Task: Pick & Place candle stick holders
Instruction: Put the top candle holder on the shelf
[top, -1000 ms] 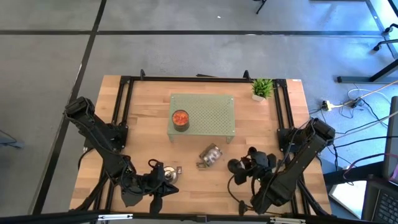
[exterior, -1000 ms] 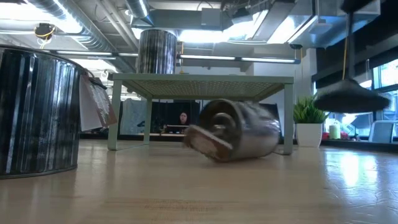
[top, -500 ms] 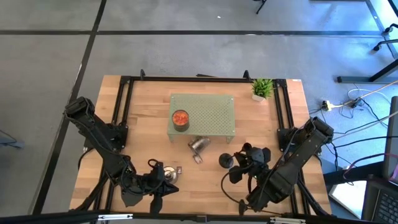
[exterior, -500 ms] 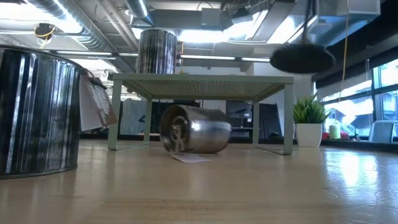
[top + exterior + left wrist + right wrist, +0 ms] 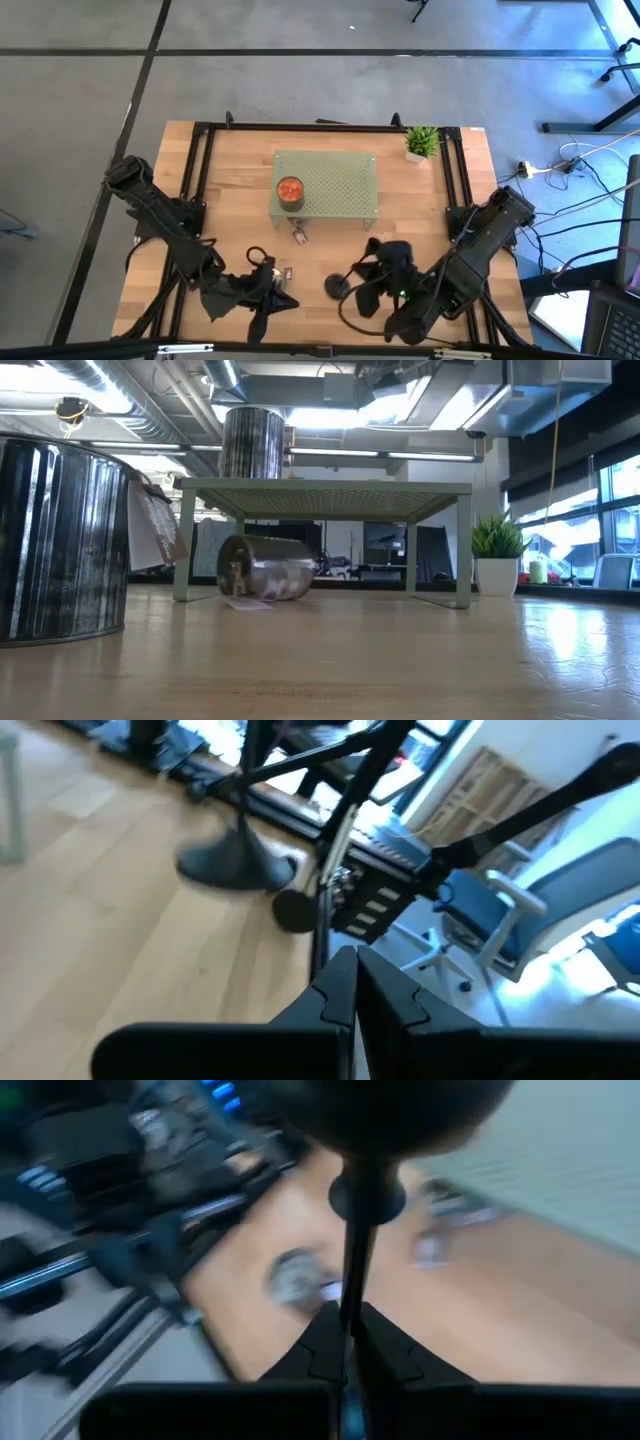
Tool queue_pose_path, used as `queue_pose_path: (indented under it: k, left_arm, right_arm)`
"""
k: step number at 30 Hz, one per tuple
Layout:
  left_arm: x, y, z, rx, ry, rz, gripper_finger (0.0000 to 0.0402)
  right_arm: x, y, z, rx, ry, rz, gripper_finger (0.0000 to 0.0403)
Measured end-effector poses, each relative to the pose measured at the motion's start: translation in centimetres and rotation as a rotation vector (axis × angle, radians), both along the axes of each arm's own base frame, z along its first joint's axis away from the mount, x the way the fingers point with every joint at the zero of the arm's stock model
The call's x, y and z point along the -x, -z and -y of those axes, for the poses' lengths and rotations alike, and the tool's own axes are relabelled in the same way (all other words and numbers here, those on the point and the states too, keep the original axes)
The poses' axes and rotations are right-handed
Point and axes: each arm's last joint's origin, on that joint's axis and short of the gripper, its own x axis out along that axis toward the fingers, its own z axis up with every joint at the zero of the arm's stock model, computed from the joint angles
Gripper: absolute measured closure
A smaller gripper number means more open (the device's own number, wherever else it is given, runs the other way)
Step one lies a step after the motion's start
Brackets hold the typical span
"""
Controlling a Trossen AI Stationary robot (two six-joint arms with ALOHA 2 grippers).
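While your right gripper (image 5: 345,1342) is clamped on the candle stick holder (image 5: 338,286) stem, carried over the table's front middle, left gripper (image 5: 348,982) closed empty, mind the heavy base swinging; thin stiff metal slips, so grip mid-stem.

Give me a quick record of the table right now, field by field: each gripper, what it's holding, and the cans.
right gripper: shut on the candle stick holder, near the table's front edge
left gripper: shut, front left of the table
green rack: mid-table, orange-topped can standing on it
silver can: lying on its side at the rack's front edge
potted plant: far right corner
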Motion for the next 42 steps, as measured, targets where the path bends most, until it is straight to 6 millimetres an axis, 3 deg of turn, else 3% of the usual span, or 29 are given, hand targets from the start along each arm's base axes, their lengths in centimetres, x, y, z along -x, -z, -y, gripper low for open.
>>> queue_pose_path:
  k: [8,14,23,29,42]
  left_arm:
    - [-1.6,-1.5,-1.7,0.042,0.106,0.056,0.0393]
    - [-1.8,-2.4,-2.5,0.098,0.234,0.055,0.0341]
    - [-2.6,-3.9,-4.1,0.155,0.22,0.156,0.028]
    - [-3.0,-4.4,-4.5,0.184,0.258,0.194,0.0276]
    - [-2.9,-4.4,-4.4,0.195,0.273,0.193,0.0276]
  right_arm:
    - [-2.5,-2.3,-0.9,-0.089,-0.216,0.148,0.0392]
    - [-2.6,-2.3,-1.0,-0.144,-0.299,0.124,0.0392]
    - [-3.4,-2.5,-1.2,-0.174,-0.32,0.166,0.0392]
    - [-5.0,-2.1,-1.1,-0.161,-0.318,0.213,0.0392]
    - [-6.5,-1.5,-0.5,-0.16,-0.299,0.232,0.0392]
